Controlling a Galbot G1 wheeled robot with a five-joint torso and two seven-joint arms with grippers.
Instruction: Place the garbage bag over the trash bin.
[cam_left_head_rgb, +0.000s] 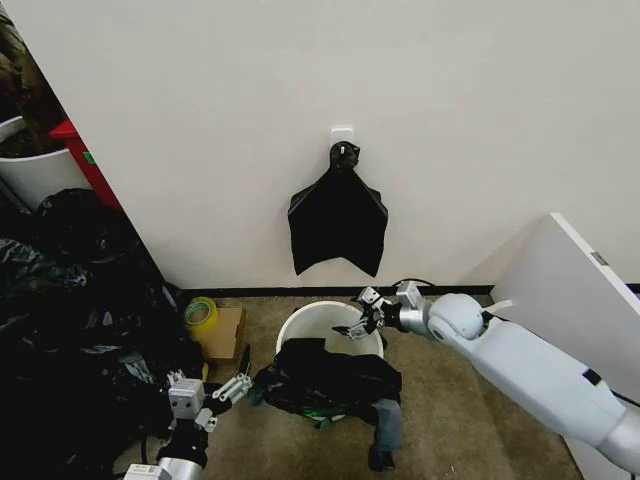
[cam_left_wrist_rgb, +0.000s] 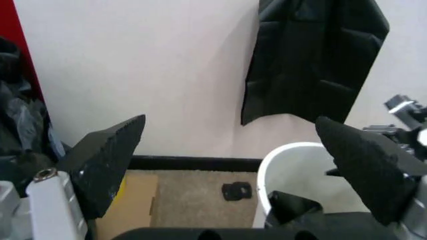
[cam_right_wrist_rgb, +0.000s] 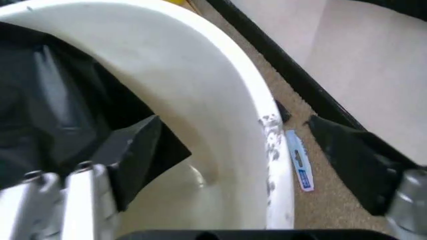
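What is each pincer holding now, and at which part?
Nothing is held. The right pincer is open astride the trash bin rim, touching nothing; the left pincer is open beside the garbage bag.

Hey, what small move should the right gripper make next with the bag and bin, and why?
Probably close on the bin rim. The right gripper is open, one finger inside the wall and the other outside. The bag covers only the near side, so steadying the bin first seems sensible. The left gripper is open by the bag's edge.
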